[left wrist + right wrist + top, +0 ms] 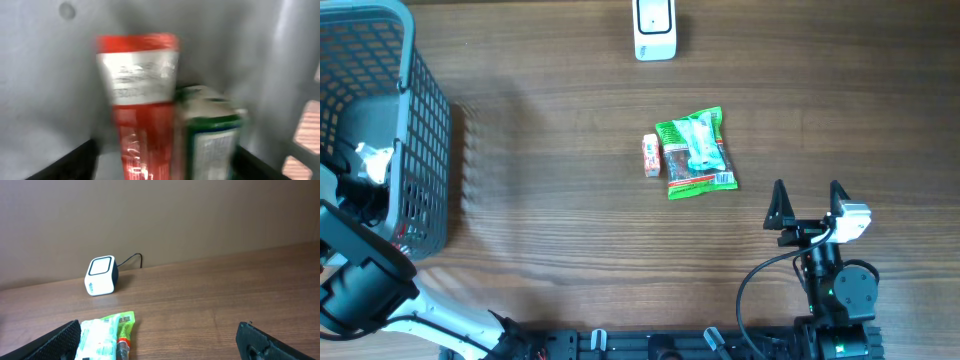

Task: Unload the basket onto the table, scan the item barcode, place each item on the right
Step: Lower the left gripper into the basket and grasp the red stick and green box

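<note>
Red tube [142,100] right under the left tool [167,162], just beside a green pack [212,135] inside the basket [425,150]. Still open, not yet clamped on either. Best to centre on the tube alone, close firmly, lift clear of the wall, then turn its printed label toward the scanner [655,30]. Right tool [807,208] spread wide, empty, over the tabletop [550,220].

Blurred red tube [142,100] beside green pack [210,135]; white scanner [655,28] standing.

Inside the basket [425,130], a red tube [142,95] and green carton [212,135] crowd the left gripper [164,149].
</note>
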`<move>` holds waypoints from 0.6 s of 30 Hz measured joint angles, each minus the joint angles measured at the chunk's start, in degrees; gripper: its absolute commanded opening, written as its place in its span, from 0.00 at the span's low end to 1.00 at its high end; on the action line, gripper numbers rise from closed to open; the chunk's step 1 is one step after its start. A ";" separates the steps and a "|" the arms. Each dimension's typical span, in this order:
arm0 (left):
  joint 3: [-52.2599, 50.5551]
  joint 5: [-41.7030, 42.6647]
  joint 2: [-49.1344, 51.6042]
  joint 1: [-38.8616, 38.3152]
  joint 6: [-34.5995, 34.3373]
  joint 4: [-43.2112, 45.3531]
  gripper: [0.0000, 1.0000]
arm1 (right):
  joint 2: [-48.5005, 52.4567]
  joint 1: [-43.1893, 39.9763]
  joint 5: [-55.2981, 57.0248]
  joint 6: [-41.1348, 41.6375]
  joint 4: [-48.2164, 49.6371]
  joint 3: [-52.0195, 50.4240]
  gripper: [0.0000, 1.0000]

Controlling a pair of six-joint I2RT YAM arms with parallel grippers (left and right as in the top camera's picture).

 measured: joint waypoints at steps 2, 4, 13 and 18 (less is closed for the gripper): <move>-0.24 -0.70 0.00 0.00 -1.25 0.50 0.67 | 0.00 0.00 0.00 0.00 0.00 0.00 0.99; -0.59 -0.92 -0.11 0.00 -2.84 1.14 0.65 | 0.00 0.00 0.00 0.00 0.00 0.00 1.00; -3.54 -2.21 -1.92 -0.07 -12.98 4.17 0.60 | 0.00 0.00 0.00 0.00 0.00 0.00 1.00; -3.78 -5.18 -1.99 -0.11 -21.18 4.81 0.40 | 0.00 0.00 0.00 0.00 0.00 0.00 1.00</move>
